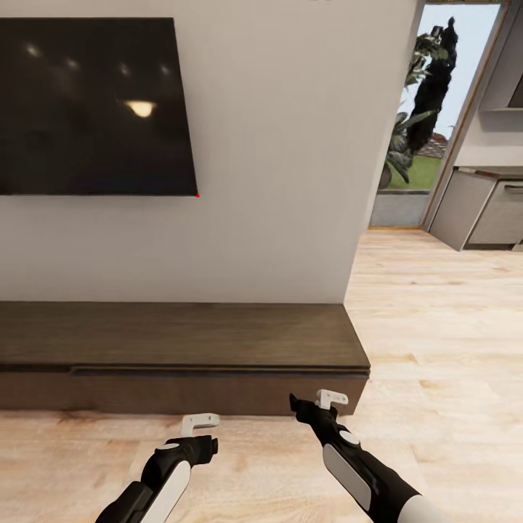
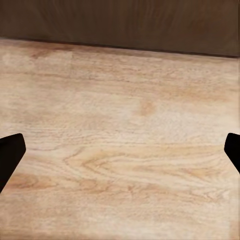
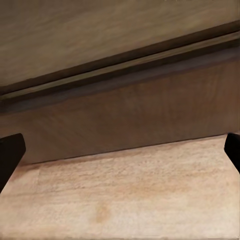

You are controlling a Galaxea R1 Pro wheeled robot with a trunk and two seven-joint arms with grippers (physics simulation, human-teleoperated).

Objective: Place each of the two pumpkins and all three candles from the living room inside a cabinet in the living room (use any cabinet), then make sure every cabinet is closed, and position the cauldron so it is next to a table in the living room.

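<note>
We face the cabinet [image 1: 181, 341], its drawers shut. Both grippers, left [image 1: 200, 423] and right [image 1: 330, 398], spread wide, empty. Handle-less front [image 3: 125, 125]: stiff, likely heavy; grip its top lip.

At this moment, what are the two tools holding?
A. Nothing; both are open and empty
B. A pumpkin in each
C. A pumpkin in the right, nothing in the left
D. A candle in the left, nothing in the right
A: the left tool and the right tool hang open and empty in front of the cabinet, with only floor between the fingers.
</note>
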